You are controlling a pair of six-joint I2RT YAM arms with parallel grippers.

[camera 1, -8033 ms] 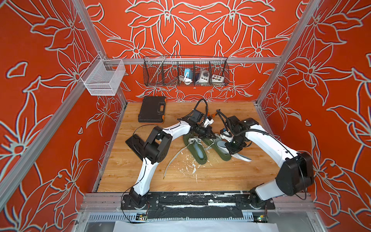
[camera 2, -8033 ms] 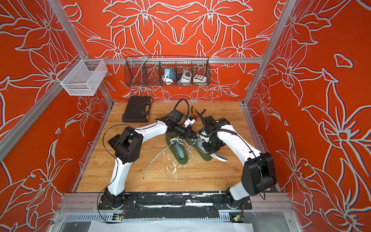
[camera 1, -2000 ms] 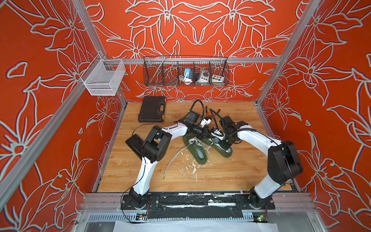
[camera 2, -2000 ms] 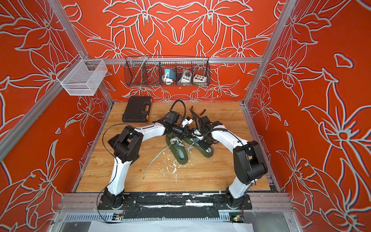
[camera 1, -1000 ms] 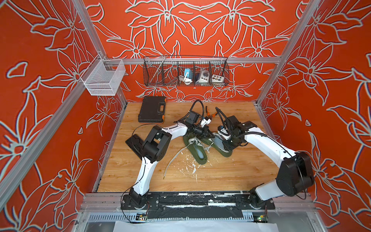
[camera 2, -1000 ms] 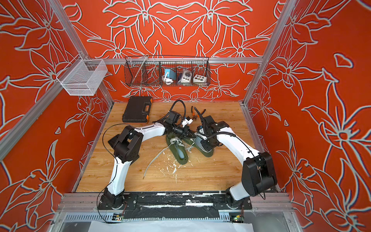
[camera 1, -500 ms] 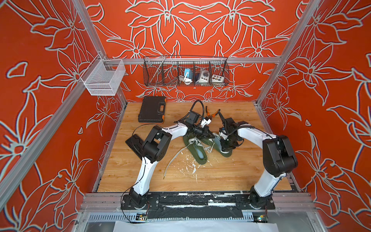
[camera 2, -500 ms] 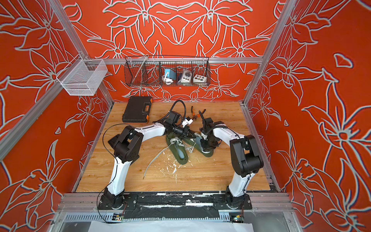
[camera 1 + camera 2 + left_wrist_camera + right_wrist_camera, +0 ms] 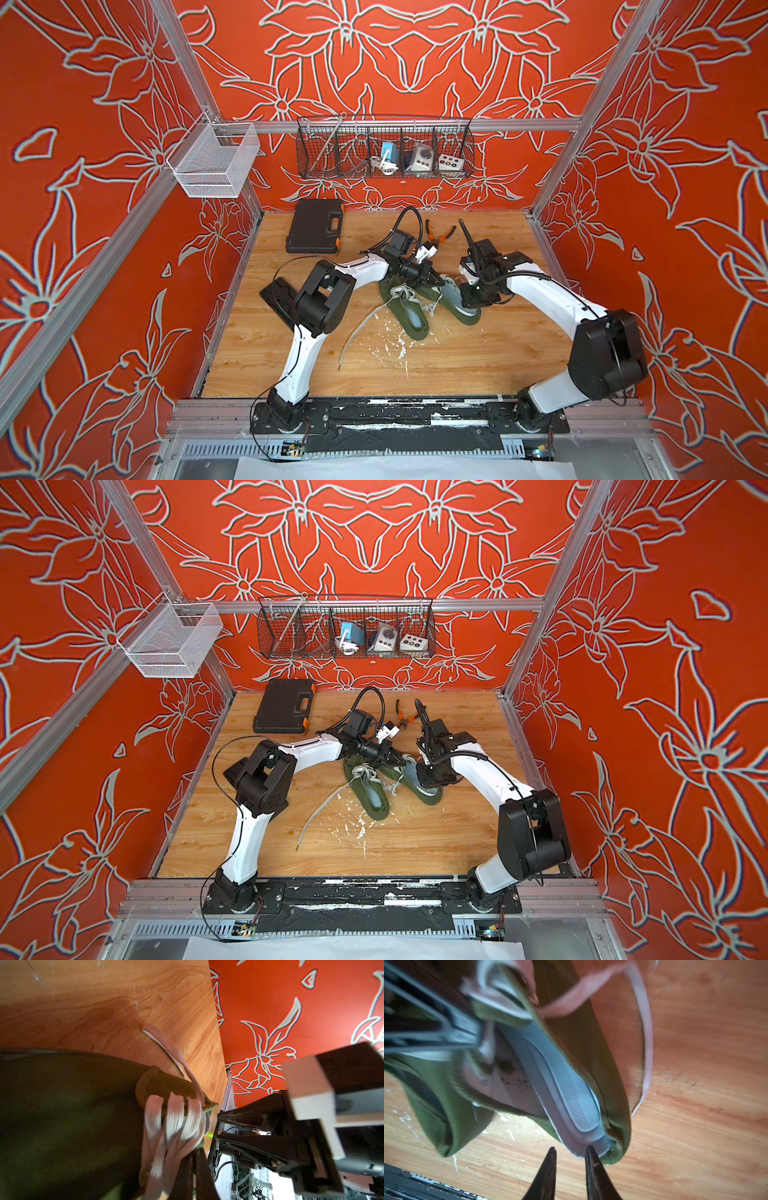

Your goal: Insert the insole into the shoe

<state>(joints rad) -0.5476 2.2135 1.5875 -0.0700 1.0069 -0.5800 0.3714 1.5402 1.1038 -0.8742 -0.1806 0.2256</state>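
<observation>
Insole [image 9: 571, 1088] lies inside the shoe [image 9: 591, 1043], its heel end poking out right at the tips of the right gripper [image 9: 571, 1150] — those fingers stand slightly apart, gripping nothing. Left gripper [image 9: 217, 1125] is clenched on the shoe's tongue, laces [image 9: 172, 1122] draped just beside its fingers.

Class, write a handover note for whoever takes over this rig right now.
Left gripper: shut on the shoe, holding its mouth open.
Right gripper: slightly open, tips at the heel end of the insole.
Done: the insole's front is inside the shoe.
Left: its heel end rides on the rim; press it in flat.
</observation>
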